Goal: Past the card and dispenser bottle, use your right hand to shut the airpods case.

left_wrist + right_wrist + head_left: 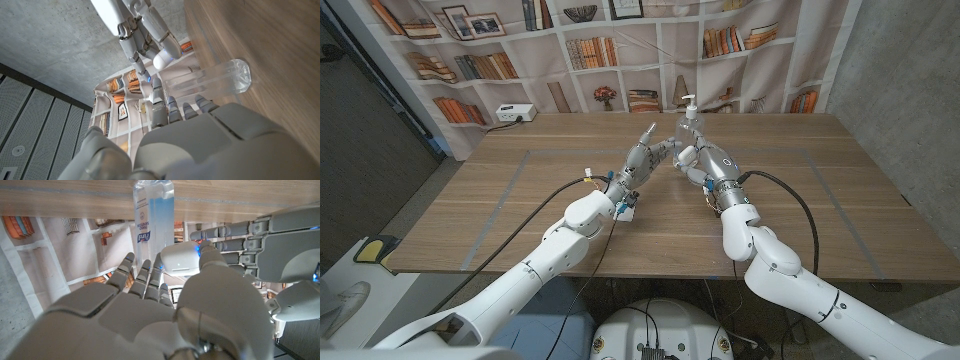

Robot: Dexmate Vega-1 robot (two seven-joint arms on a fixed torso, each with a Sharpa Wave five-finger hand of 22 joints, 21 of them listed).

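A small white airpods case (687, 156) is held above the middle of the table, where both hands meet. My right hand (706, 166) grips it, and the right wrist view shows the thumb pressing on the case (179, 259). My left hand (643, 160) reaches in from the other side, fingers stretched out, their tips at the case (164, 58). I cannot tell whether the lid is open. The clear dispenser bottle (691, 122) stands upright just behind the hands, also seen as the bottle (152, 215) with a blue label. The card is hidden.
A white power strip (515, 113) lies at the table's far left edge, in front of a bookshelf backdrop. Cables run along both arms, and a small blue and white tag (626, 207) hangs at the left wrist. Bare wooden tabletop (840, 190) spreads to both sides.
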